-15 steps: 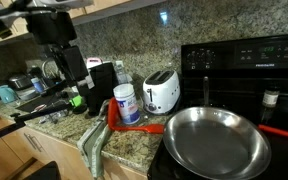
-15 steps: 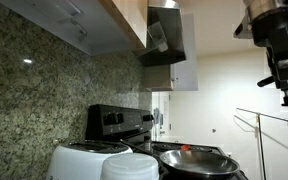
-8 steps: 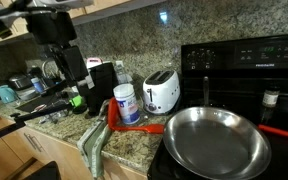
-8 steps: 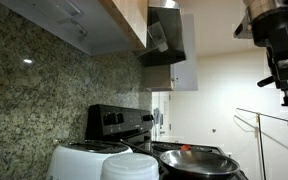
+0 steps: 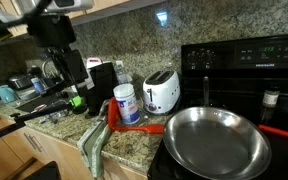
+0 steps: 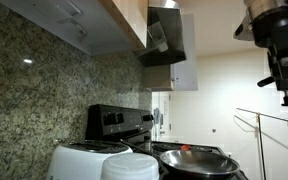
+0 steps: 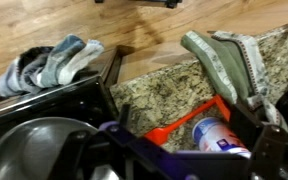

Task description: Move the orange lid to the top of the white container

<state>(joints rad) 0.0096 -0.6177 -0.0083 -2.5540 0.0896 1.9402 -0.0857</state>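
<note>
Orange lid lies against the white container, blue label illegible.

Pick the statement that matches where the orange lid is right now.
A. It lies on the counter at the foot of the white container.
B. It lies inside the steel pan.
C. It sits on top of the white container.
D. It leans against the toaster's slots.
A: in an exterior view the orange lid lies low on the granite counter at the base of the white container, whose top is still bare white.
</note>
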